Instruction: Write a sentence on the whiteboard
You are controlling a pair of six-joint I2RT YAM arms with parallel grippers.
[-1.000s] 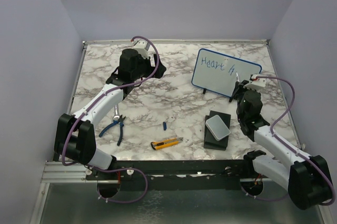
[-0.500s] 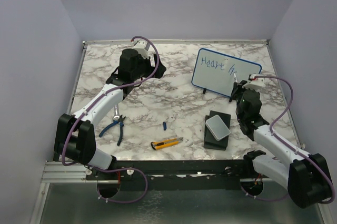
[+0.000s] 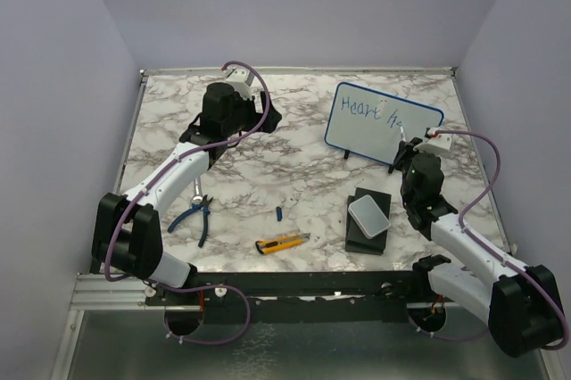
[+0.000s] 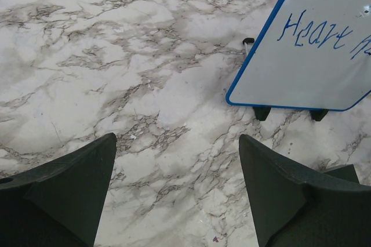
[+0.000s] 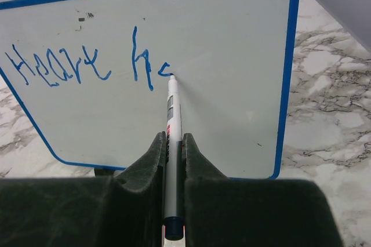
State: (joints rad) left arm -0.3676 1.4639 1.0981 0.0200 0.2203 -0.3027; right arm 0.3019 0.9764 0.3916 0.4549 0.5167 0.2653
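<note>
— Marbled table (image 3: 294,175), plain grey walls on three sides. Status of the writing?

— The whiteboard (image 5: 232,55) stands propped on its feet at the far right of the table. The sentence (image 5: 58,67) so far is one blue word at the board's left, roughly "Heart", then two letters of a second word. My right gripper (image 5: 173,138) is clamped on the marker (image 5: 173,108), whose tip touches the board at the end of the last letter.

— Procedure for the stroke?

— I judge three points matter. Press lightly, since a propped board may slide or tip backward. Hold the line level with the first word. Space the letters to fit the blank area to the right, short of the blue frame.

— Other items, left to right?

— My left gripper (image 4: 177,142) hangs above bare marble at the far left, jaws spread wide, holding nothing. It could brace the board if needed. Near the front lie blue pliers (image 3: 198,216), a small blue piece (image 3: 278,213) and a yellow knife (image 3: 283,243). A grey box (image 3: 368,217) rests on a black block (image 3: 361,243), just beside my right arm.

— Obstructions?

— Nothing lies between marker and board. The block is the only item near my right arm's sweep.
</note>
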